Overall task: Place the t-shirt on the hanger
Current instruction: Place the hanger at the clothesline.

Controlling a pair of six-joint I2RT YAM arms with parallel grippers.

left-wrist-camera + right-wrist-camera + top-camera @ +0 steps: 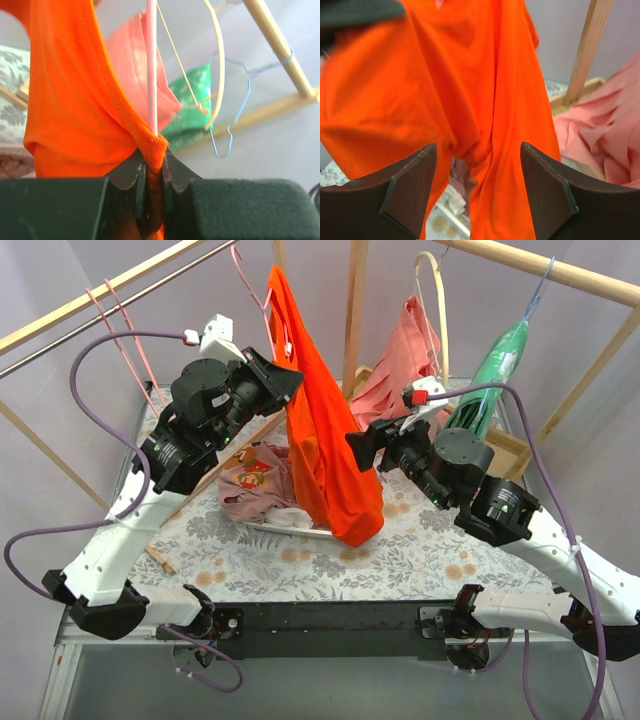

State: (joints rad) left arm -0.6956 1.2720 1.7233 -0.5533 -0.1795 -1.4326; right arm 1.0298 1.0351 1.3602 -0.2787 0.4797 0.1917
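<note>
Where the left gripper (152,170) was clamped fully on a ribbed edge of the t-shirt (75,100), the hanger (151,65) rose just beside that fold; the right gripper (479,192) gaped wide, holding nothing, facing the cloth; the shirt draped from upper middle to centre of the top view; soft, light, limp, it was probably best taken by its seamed edges; no writing was legible.

Premises assessed as a robotics test cell, not a home. Evidence: left arm (130,540) and right arm (560,540) bolted to a black base plate (330,625) at the desk's (420,560) near edge. Loose purple cabling (95,360), bare timber rail frame (355,300), plain grey partition walls (40,460).
</note>
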